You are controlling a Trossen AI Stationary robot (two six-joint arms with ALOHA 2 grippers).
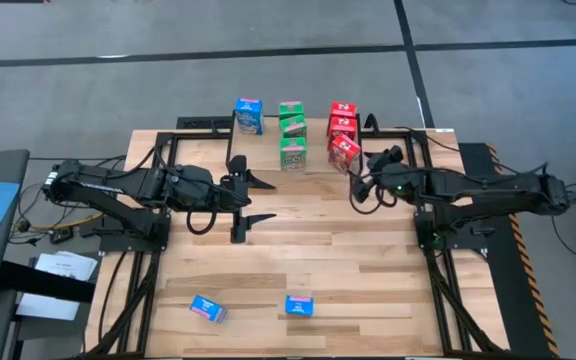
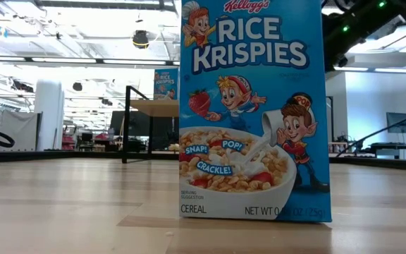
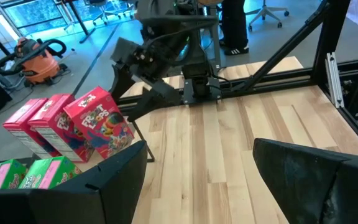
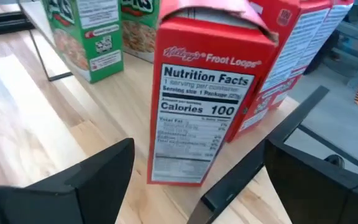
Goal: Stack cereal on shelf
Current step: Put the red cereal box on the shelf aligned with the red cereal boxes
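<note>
High view: we see the cereal boxes lined up on the shelf (image 1: 298, 135) at the far edge of the tabletop (image 1: 308, 250), in three groups. A single blue box (image 1: 249, 115) stands on the left, three green boxes (image 1: 291, 135) form a row in the middle running front to back, and three red boxes (image 1: 342, 133) form a similar row on the right. All of these stand upright, long axis vertical. Two more blue boxes stand upright near the front edge of the tabletop: one (image 1: 207, 308) turned at a slant, the other (image 1: 299, 305) roughly square to the edge.

In the low view the nearest blue box (image 2: 252, 109) faces us and reads "Kellogg's Rice Krispies", "Snap! Pop! Crackle!" and "Cereal". In the right wrist view the front red box (image 4: 207, 93) shows its side panel: "Kellogg's Froot Loops", "Nutrition Facts", "Calories 100".

The right claw (image 1: 360, 180) sits just beside that front red box, fingers spread wide on either side and holding nothing. The left claw (image 1: 258, 200) waits over the middle of the tabletop, fingers apart and empty.
</note>
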